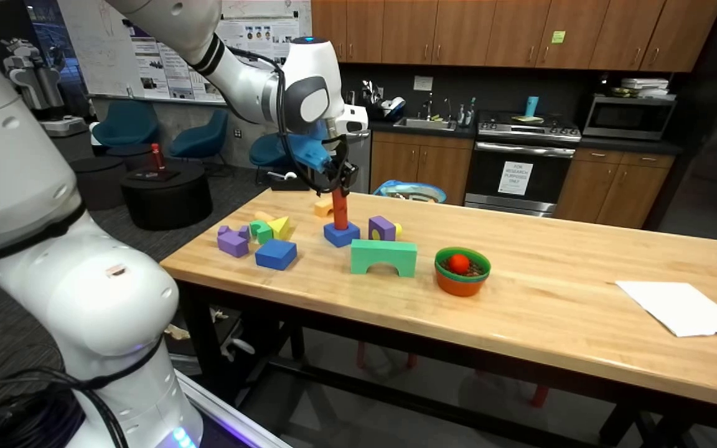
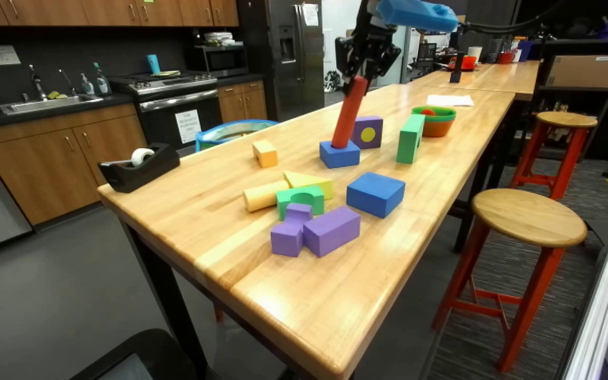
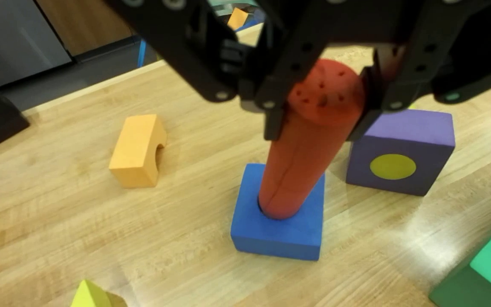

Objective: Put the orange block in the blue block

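Note:
The tall red-orange block (image 1: 340,210) stands over the small dark-blue block (image 1: 342,236) on the table. In the wrist view the lower end of the orange block (image 3: 298,162) meets the top of the blue block (image 3: 277,241), with a dark edge of an opening at its left; how deep it sits is hidden. In an exterior view the orange block (image 2: 348,116) leans to the right above the blue block (image 2: 340,155). My gripper (image 3: 319,125) is shut on the upper end of the orange block, one pad on each side.
A second blue block (image 2: 376,194) lies nearby. A purple block with a yellow disc (image 3: 399,149) stands close beside the blue block. A green arch (image 1: 383,254), a yellow arch (image 3: 137,149), a yellow triangle (image 2: 312,182), purple blocks (image 2: 330,232) and bowls (image 1: 461,286) surround it.

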